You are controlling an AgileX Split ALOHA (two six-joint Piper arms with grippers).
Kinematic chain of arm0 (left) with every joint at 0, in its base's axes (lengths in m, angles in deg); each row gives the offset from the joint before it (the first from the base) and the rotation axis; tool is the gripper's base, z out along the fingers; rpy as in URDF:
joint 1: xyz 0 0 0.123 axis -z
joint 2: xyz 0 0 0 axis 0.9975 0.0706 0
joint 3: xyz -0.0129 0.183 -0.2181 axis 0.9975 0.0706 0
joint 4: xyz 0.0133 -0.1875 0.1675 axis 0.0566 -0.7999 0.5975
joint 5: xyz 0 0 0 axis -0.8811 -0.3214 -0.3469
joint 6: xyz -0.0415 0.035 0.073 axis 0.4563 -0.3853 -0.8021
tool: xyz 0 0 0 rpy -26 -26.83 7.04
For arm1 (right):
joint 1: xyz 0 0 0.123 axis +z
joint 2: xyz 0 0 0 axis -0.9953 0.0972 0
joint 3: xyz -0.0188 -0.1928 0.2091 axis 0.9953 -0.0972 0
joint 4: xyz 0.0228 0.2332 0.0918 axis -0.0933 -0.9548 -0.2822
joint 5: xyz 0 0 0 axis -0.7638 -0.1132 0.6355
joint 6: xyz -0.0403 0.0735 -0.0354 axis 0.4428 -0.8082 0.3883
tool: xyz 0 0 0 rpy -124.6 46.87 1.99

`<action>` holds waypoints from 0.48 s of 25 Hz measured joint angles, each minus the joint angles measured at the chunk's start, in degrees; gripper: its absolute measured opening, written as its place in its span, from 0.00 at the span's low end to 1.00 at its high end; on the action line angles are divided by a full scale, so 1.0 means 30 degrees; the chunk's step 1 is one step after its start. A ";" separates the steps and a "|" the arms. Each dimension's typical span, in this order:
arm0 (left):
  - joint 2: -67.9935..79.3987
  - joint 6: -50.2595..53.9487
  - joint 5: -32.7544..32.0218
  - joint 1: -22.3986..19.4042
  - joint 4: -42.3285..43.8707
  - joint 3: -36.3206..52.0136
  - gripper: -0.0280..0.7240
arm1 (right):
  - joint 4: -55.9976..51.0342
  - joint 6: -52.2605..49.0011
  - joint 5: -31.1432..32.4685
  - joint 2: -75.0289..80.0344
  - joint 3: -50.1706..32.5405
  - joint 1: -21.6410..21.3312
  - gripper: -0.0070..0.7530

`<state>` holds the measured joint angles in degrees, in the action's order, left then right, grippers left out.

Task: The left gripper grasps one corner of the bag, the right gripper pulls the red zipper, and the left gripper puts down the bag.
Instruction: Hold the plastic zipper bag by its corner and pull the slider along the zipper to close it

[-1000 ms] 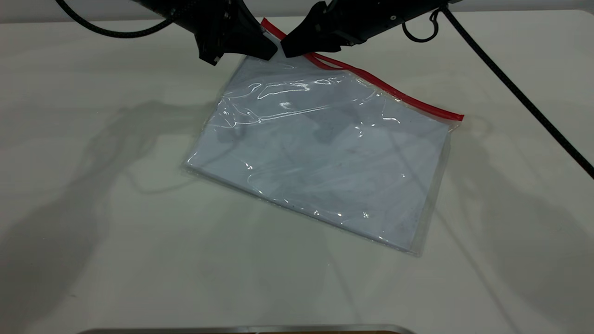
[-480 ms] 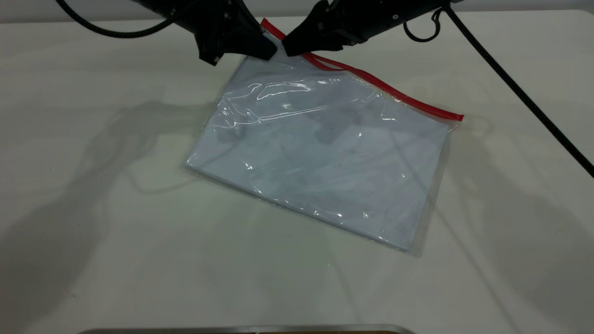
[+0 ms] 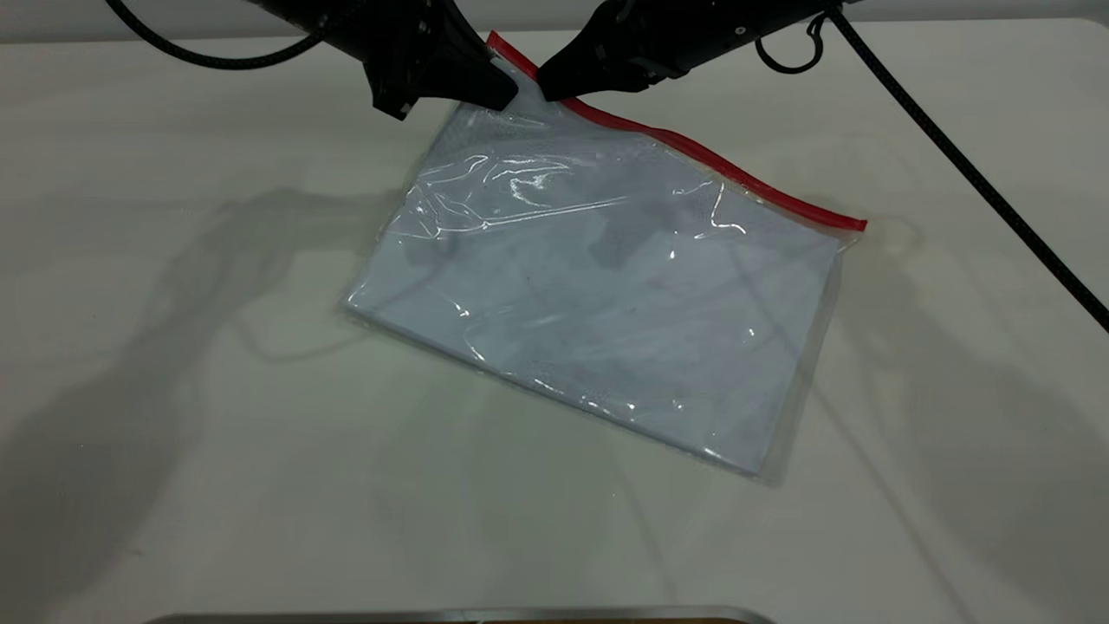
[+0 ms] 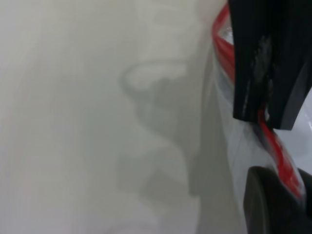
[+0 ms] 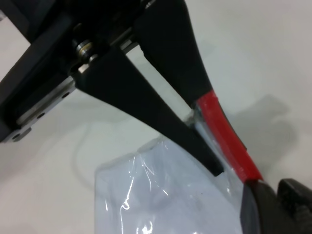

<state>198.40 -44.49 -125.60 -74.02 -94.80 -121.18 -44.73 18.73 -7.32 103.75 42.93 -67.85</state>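
Observation:
The bag (image 3: 606,286), a clear pouch with pale paper inside, lies slanted on the white table with its far left corner raised. The left gripper (image 3: 502,91) is shut on that corner; its fingers (image 5: 165,117) show in the right wrist view, clamping beside the red strip's end. The red zipper (image 3: 745,180) runs along the bag's far edge. The right gripper (image 3: 548,87) is shut on the red zipper, right next to the left gripper, tips almost touching. In the wrist views the strip enters the left gripper (image 4: 292,191) and the right gripper (image 5: 273,197). The slider tab is hidden.
The right arm's braided black cable (image 3: 979,182) hangs across the table's right side. A metal edge (image 3: 459,615) lies along the near border. Arm shadows fall on the table (image 3: 173,485).
The right gripper has closed on the strip. The doubled red lines just beyond it have drawn into a single line. The left gripper has stayed put.

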 joint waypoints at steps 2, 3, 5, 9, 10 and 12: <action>0.0000 0.0000 0.0000 -0.0018 -0.0270 0.0019 0.11 | 0.0000 0.0065 0.0025 0.0000 0.0005 0.0000 0.06; 0.0000 0.0000 0.0000 -0.0030 -0.0403 0.0040 0.11 | 0.0000 0.0073 0.0025 0.0000 0.0022 0.0000 0.06; 0.0000 -0.0017 0.0000 -0.0092 -0.0637 0.0104 0.11 | 0.0000 0.0133 0.0025 0.0000 0.0043 -0.0019 0.06; 0.0000 -0.0017 -0.0364 -0.0281 -0.0764 0.0122 0.11 | 0.0022 0.0192 0.0259 0.0000 0.0063 -0.0099 0.06; 0.0000 -0.0017 -0.0640 -0.0367 -0.0822 0.0122 0.11 | 0.0078 0.0192 0.0427 0.0000 0.0063 -0.0167 0.06; 0.0000 -0.0017 -0.1222 -0.0606 -0.1065 0.0142 0.11 | 0.0269 0.0192 0.0714 0.0000 0.0096 -0.0227 0.06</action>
<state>198.40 -44.54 -129.26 -75.84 -98.00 -120.75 -43.93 19.31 -5.18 103.75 43.21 -68.53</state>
